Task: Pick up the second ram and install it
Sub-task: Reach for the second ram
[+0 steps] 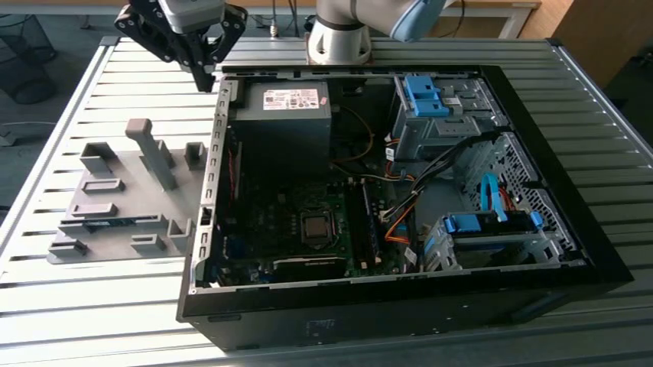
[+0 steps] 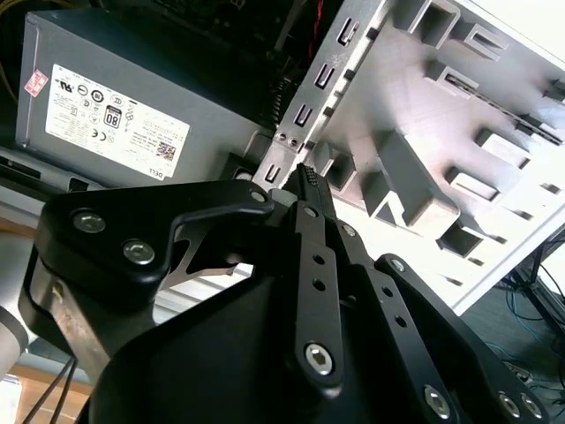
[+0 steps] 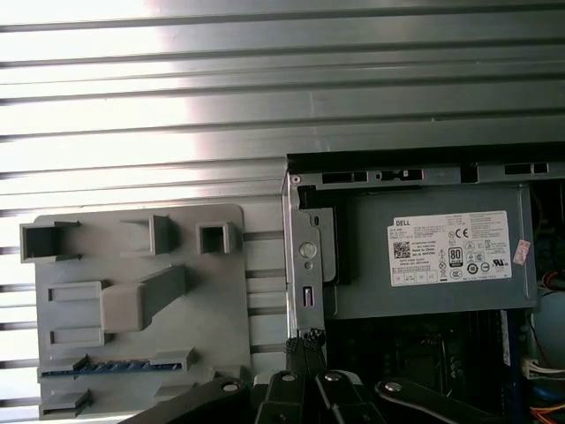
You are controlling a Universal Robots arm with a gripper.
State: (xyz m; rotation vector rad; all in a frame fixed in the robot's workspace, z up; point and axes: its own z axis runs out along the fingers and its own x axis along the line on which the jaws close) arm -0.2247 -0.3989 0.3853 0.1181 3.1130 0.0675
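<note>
The second ram [image 3: 115,367] is a thin blue stick lying edge-up in a slot of the grey holder plate [image 3: 221,300]. In the exterior view the ram [image 1: 102,222] sits in the holder [image 1: 122,172] on the left of the open computer case [image 1: 571,229]. My gripper [image 1: 207,82] hangs above the case's far corner, next to the power supply [image 1: 290,115], well away from the ram. Its black fingertips [image 2: 305,178] are pressed together with nothing between them; in the first wrist view the gripper [image 3: 305,340] is over the case's metal edge.
Inside the case lie the motherboard [image 1: 306,229] with memory slots [image 1: 365,222], orange and black cables [image 1: 403,214], and blue drive-bay clips [image 1: 423,95]. Grey upright blocks [image 1: 153,149] stand on the holder. The slatted metal table [image 1: 102,306] extends around everything.
</note>
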